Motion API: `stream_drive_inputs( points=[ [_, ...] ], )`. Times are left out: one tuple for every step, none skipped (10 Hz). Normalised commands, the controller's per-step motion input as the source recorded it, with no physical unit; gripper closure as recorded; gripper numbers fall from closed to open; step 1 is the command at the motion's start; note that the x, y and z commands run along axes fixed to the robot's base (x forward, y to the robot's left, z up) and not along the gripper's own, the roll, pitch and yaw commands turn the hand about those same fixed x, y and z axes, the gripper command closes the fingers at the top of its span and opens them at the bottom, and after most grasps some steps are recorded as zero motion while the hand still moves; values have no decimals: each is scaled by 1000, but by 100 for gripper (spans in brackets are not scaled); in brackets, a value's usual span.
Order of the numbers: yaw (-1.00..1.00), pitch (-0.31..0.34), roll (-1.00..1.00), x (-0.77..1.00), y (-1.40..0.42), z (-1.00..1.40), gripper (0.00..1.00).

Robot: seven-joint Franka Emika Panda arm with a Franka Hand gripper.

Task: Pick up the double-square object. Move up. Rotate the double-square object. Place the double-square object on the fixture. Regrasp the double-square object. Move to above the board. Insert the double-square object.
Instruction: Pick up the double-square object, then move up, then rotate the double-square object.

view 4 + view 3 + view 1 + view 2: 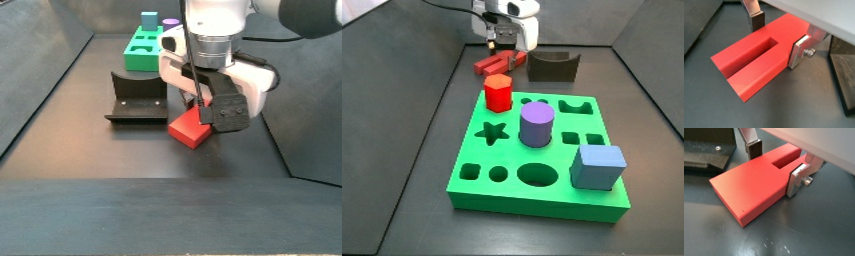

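The double-square object (751,62), a long red block with a notch in its middle, lies flat on the dark floor and shows in both wrist views (747,190). My gripper (775,45) straddles it at the notch and is closed on it. The silver finger (799,50) lies against one long side, and the dark pad (756,21) presses against the opposite side. In both side views the gripper (502,45) hangs low over the red block (492,65), close beside the fixture (552,67). The green board (502,155) lies farther along the floor.
On the board stand a red hexagonal prism (498,93), a purple cylinder (537,125) and a blue cube (600,166). The fixture (136,100) sits beside the red block (191,128). Dark walls close in both sides.
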Motion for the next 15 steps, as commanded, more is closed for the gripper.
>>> stream_drive_inputs(
  points=[
    [0, 0, 0, 0, 0, 0, 100],
    [0, 0, 0, 0, 0, 0, 100],
    [0, 0, 0, 0, 0, 0, 100],
    [0, 0, 0, 0, 0, 0, 100],
    [0, 0, 0, 0, 0, 833, 100],
    [22, 6, 1, -36, 34, 816, 100],
    [17, 11, 14, -61, 29, 721, 100],
    [5, 18, 28, -50, 12, 608, 100],
    [-5, 39, 49, -35, 9, 432, 100],
    [-7, 51, 58, -27, 7, 340, 100],
    [0, 0, 0, -401, 43, 833, 100],
    [1, -2, 18, -383, 41, 714, 100],
    [-12, -17, 37, -247, 15, 584, 100],
    [-16, -1, 42, -172, 12, 508, 100],
    [-13, 52, 48, -83, 15, 326, 100]
  ],
)
